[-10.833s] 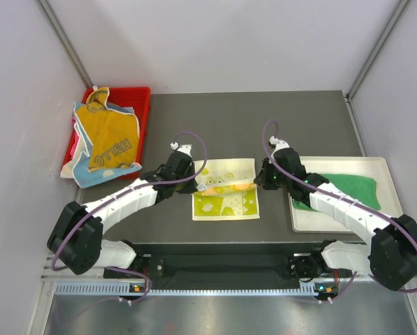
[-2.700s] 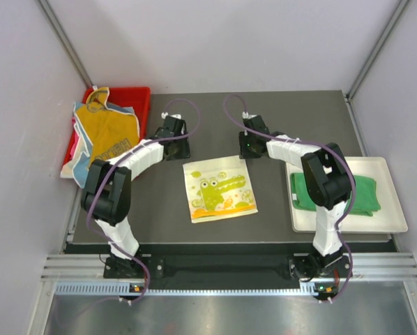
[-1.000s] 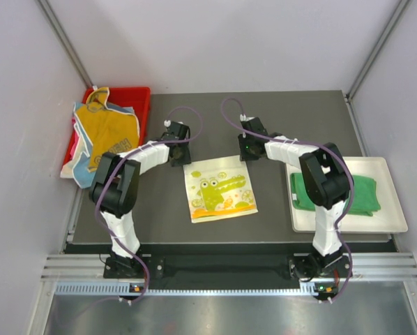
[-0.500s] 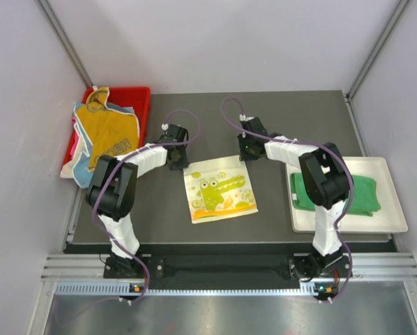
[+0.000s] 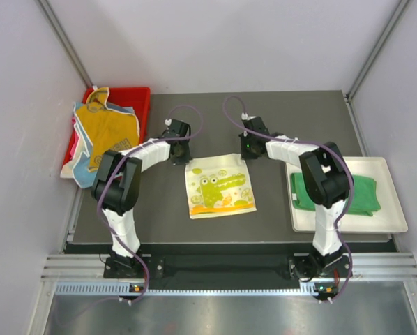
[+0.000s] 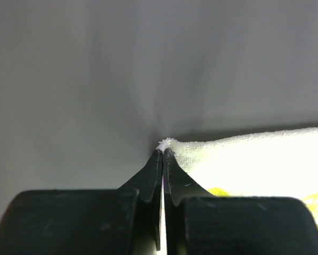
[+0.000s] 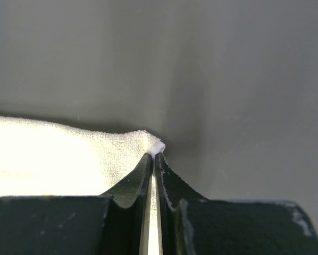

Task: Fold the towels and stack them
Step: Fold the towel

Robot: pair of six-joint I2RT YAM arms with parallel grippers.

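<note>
1. hidden from above: in the top view the wrist housings cover the fingertips of both arms, so the grip itself shows only in the wrist cameras.
2. the left gripper [image 6: 162, 152] is pinched tight on the far-left corner of the white towel [image 5: 220, 185]. a small tuft of cloth pokes out past the closed tips, and the rest of the cloth runs off the right edge of that view.
3. the right gripper [image 7: 154, 155] is clamped the same way on the towel's far-right corner, with a white nub of fabric at the tips. here the cloth is cut off at the left edge of the view.
4. the white towel, printed with a green crocodile, lies spread open in the middle of the dark table [image 5: 299, 118], between the two arms.
5. the red bin [image 5: 140, 98] sits at the table's far-left corner. an orange-yellow towel [image 5: 111, 129] is draped over it and spills past its left rim, covering most of it. the towel's lettering is creased and hard to read.
6. a light blue towel [image 5: 80, 157] shows only as a strip beneath the orange-yellow one.
7. the white tray [image 5: 397, 222] at the right edge holds a folded green towel [image 5: 362, 192], whose left end sits partly behind the right arm.
</note>
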